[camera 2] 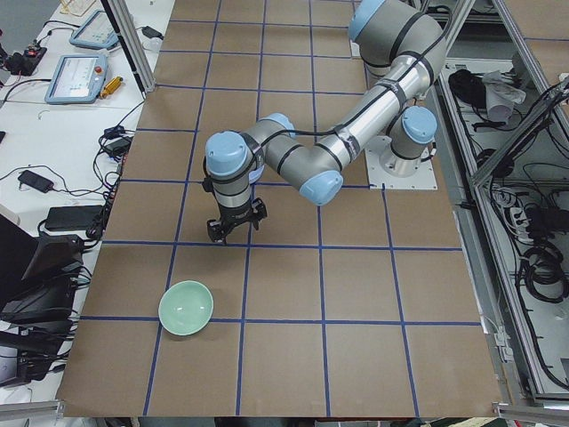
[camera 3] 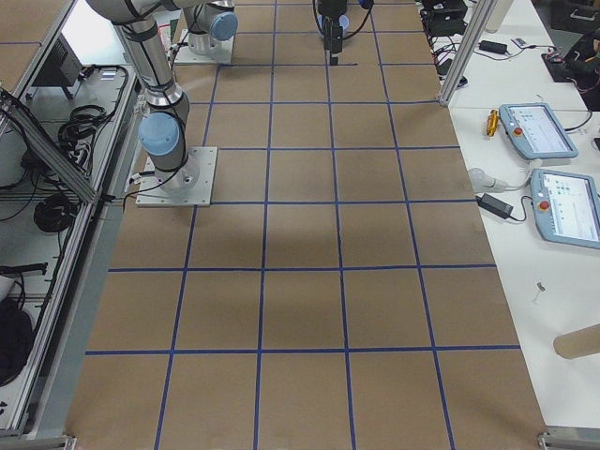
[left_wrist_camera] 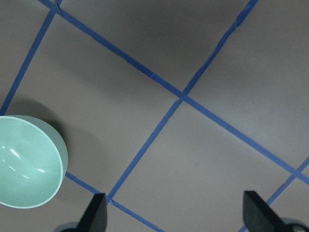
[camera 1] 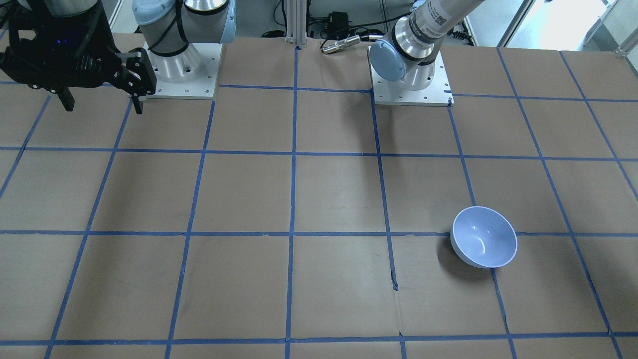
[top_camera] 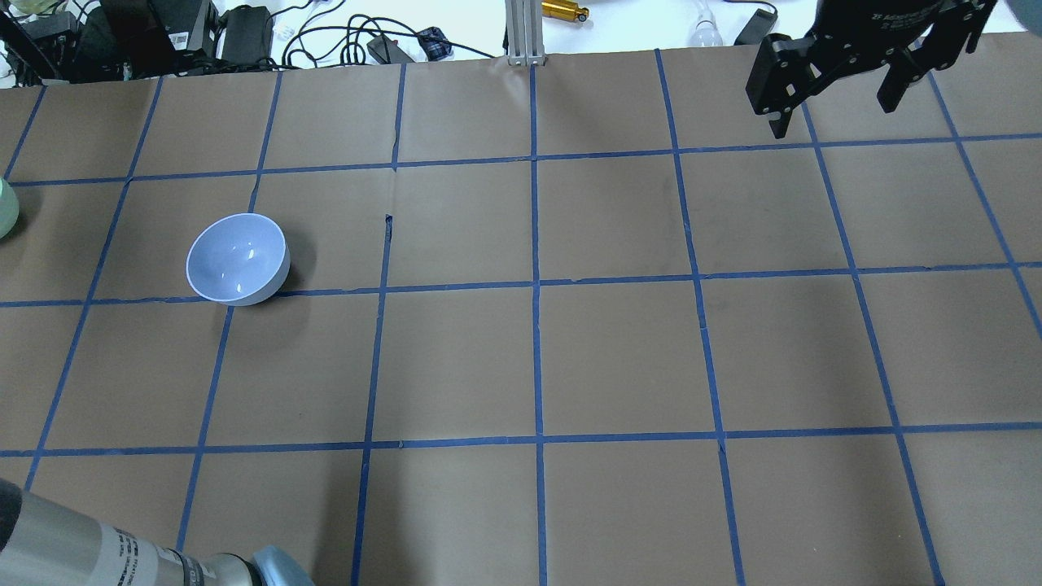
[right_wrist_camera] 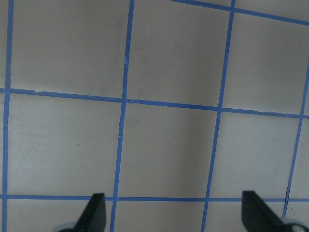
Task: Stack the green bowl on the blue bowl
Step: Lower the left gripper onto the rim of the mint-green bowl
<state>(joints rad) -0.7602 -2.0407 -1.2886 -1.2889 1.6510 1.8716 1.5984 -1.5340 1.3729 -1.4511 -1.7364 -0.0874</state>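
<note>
The green bowl (camera 2: 186, 308) sits upright near the table's left end; it also shows in the left wrist view (left_wrist_camera: 26, 162) and as a sliver at the overhead view's left edge (top_camera: 4, 207). The blue bowl (top_camera: 238, 259) sits upright on a tape line, also seen in the front view (camera 1: 483, 237). My left gripper (camera 2: 233, 229) hangs above the table, a grid square beyond the green bowl; the wrist view shows it (left_wrist_camera: 176, 217) open and empty. My right gripper (top_camera: 832, 114) is open and empty, high over the far right of the table, also in the front view (camera 1: 102, 104).
The table is brown paper with a blue tape grid (top_camera: 536, 285). The left arm's elbow (top_camera: 81, 553) comes in at the overhead view's bottom left. Cables and gear (top_camera: 163, 32) lie beyond the far edge. Teach pendants (camera 3: 539, 131) lie on a side bench.
</note>
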